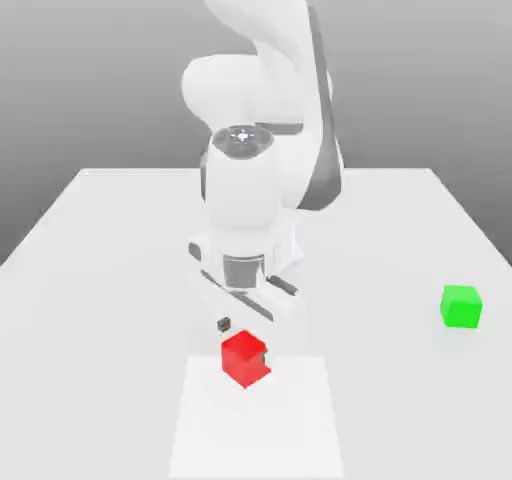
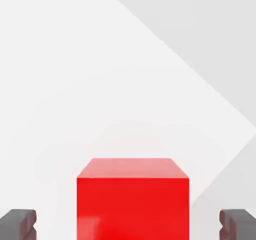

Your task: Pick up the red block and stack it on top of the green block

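The red block [image 1: 245,358] rests on the white table near its front edge, roughly in the middle. My gripper [image 1: 244,339] hangs directly over it, open, with one dark fingertip [image 1: 223,323] on each side of the cube. In the hand view the red block [image 2: 133,199] sits between the two fingers [image 2: 18,224], a clear gap on both sides, and the gripper [image 2: 129,225] touches nothing. The green block [image 1: 461,306] stands alone at the exterior view's right, well apart from the red one.
The white table [image 1: 100,268] stretches wide around both cubes. A lighter rectangular patch [image 1: 256,423] lies under and in front of the red block. The arm's white body [image 1: 255,168] rises behind the gripper at the table's back middle.
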